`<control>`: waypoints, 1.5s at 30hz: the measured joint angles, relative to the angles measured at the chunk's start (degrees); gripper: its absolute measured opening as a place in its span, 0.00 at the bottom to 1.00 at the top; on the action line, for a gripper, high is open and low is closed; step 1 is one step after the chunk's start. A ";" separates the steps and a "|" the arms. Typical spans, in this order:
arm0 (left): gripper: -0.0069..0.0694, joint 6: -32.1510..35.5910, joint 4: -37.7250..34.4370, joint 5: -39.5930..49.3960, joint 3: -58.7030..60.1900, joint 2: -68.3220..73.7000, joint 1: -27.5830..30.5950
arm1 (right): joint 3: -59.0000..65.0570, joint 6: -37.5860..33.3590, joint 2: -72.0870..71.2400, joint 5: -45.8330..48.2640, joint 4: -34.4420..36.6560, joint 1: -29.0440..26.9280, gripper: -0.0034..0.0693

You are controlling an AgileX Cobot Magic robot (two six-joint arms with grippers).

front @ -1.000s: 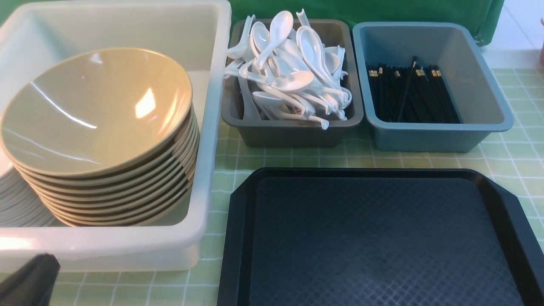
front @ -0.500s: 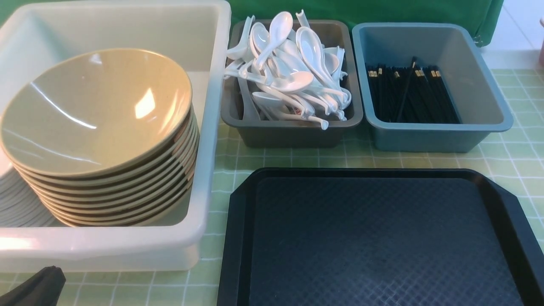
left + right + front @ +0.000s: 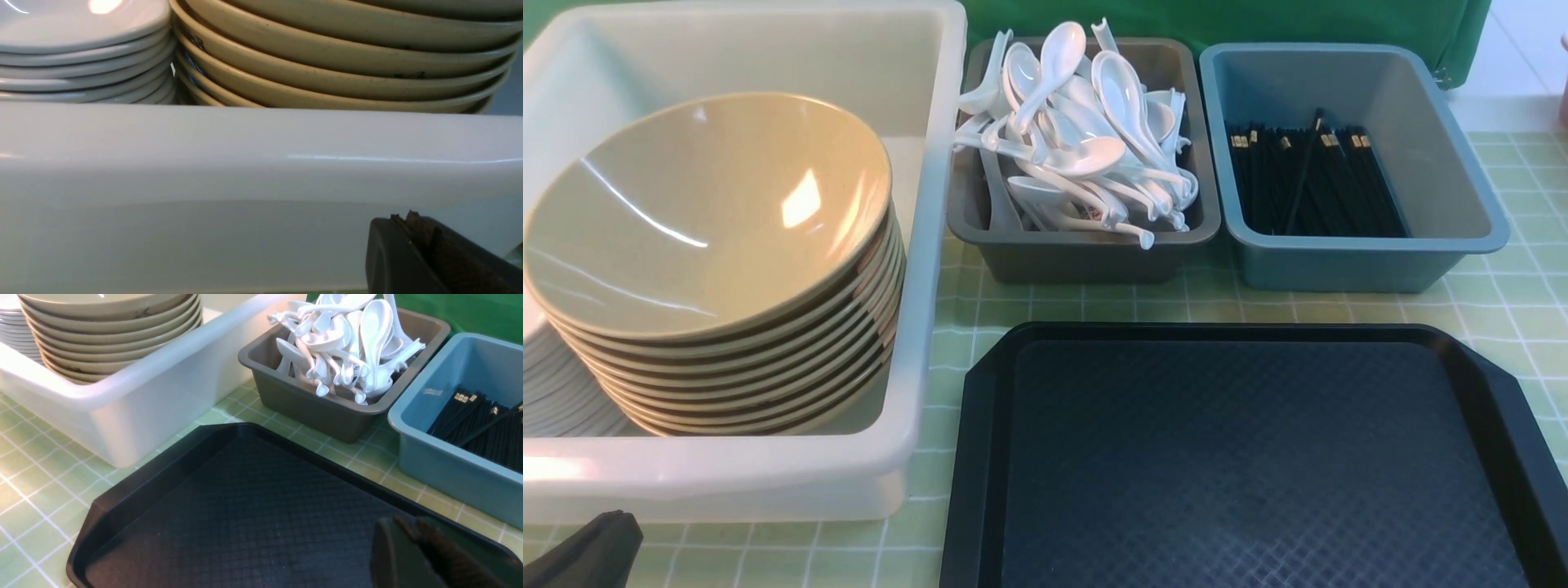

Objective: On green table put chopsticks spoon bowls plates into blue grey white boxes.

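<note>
Front view shows us the sorting apparently complete: bowls (image 3: pixel 707 220) stacked in the white box (image 3: pixel 915 245) at the left of the frame, white plates (image 3: pixel 556 392) beside them at its far left, spoons (image 3: pixel 1086 131) heaped in the grey box (image 3: pixel 1086 253) at upper centre, chopsticks (image 3: pixel 1307 180) lying in the blue box (image 3: pixel 1372 261) at upper right. The black tray (image 3: pixel 1250 457) at lower centre carries nothing.

The left gripper (image 3: pixel 412 222) sits low in front of the white box wall, fingers together and holding nothing. The right gripper (image 3: pixel 408 526) hangs over the tray's near corner; its fingers look nearly together and bare, though we cannot tell for certain.

We judge the step in hand to be clearing away. It is done well by drawing both arms straight off, without brushing the box wall or tray rim.

The counter (image 3: pixel 1511 310) wears a pale green checked cloth, flat and dry-looking. A green drape (image 3: pixel 1258 20) hangs behind the boxes; pale floor shows at upper right.
</note>
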 joint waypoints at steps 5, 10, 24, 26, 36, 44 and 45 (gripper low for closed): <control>0.09 0.00 0.00 -0.17 0.00 0.00 0.00 | 0.00 0.00 -1.19 0.05 0.14 -2.89 0.15; 0.09 0.00 0.00 -0.17 0.00 0.00 0.00 | 0.00 0.00 -3.98 0.30 0.14 -15.81 0.15; 0.09 -0.21 0.05 -0.17 0.00 0.00 0.00 | 4.69 -4.01 -15.33 -3.06 -1.17 -29.17 0.17; 0.09 -0.21 0.05 -0.17 0.00 0.00 0.00 | 9.42 -5.71 -17.12 -3.96 -1.28 -29.17 0.17; 0.09 -0.21 0.05 -0.17 0.00 0.00 0.00 | 31.65 -7.16 -20.21 -6.66 -1.65 -29.17 0.18; 0.09 -0.21 0.05 -0.17 0.00 0.00 0.00 | 32.56 -7.16 -20.32 -11.54 -1.40 -29.17 0.19; 0.09 -0.21 0.05 -0.17 0.00 0.00 0.00 | 32.56 -7.16 -20.32 -11.54 -1.40 -29.17 0.19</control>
